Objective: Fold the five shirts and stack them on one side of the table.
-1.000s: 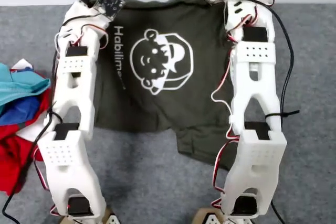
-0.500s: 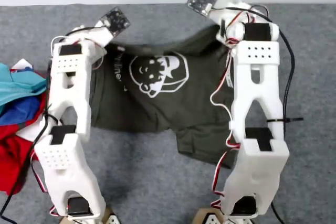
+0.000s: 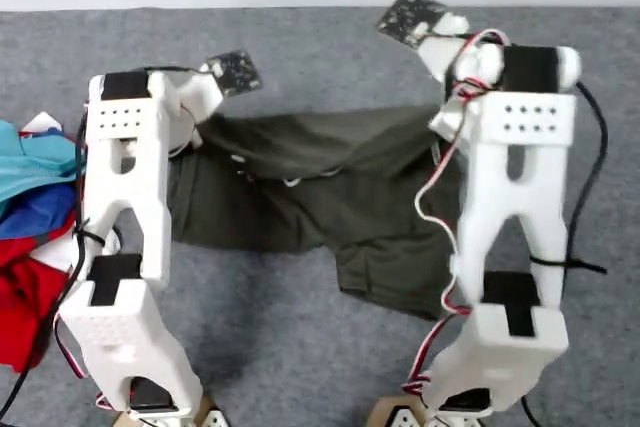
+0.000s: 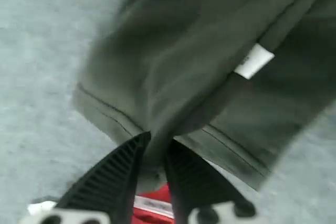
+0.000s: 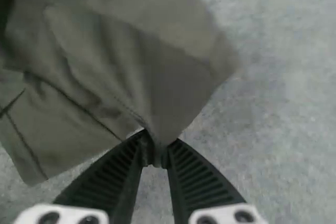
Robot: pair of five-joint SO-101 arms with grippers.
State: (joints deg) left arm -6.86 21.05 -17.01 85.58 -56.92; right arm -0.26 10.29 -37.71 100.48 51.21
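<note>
my left gripper [image 4: 155,139] is clamped on a pinch of the shirt [image 3: 330,212], with dark olive cloth bunched tight between its black jaws. the right gripper [image 5: 155,141] has its jaws pressed together on another pinch of the same shirt, at a hemmed corner. the cloth runs between the two grippers as a raised fold. from that fold the shirt drapes back toward the arm bases, and its near part lies flat on the grey table [image 3: 300,347]. a small white label [image 4: 253,60] shows on the cloth a little way out from my left gripper. out past the left gripper, on the side away from the right one, the pile [image 3: 30,207] sits at the table edge: red, blue and teal shirts in a loose heap, not folded. the red scrap right under the left gripper's base is probably part of that pile, but it is too blurred for me to be sure.
</note>
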